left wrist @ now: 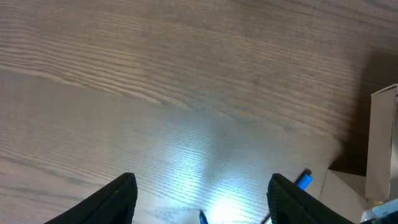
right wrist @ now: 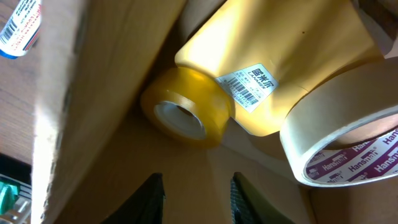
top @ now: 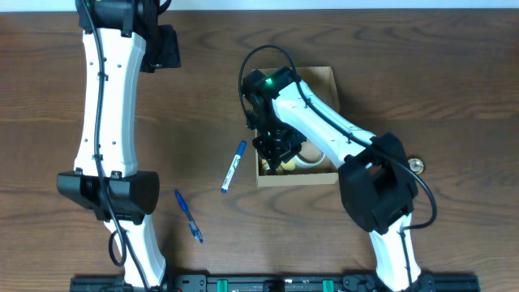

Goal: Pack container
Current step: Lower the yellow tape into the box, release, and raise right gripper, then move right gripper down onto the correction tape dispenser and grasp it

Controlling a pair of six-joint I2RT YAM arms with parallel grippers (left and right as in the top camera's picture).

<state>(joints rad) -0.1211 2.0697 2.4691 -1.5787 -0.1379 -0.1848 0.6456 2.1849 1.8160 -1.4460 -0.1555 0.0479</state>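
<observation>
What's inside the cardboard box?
A small yellowish tape roll, a yellow plastic item with a barcode label, and a masking tape roll. From overhead the right arm covers the rest of the box.

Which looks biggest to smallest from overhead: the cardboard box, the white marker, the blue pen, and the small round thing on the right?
1. cardboard box, by far the largest.
2 and 3. marker and blue pen: alike in length, the marker slightly thicker; too close to rank.
4. small round object, smallest.
</observation>
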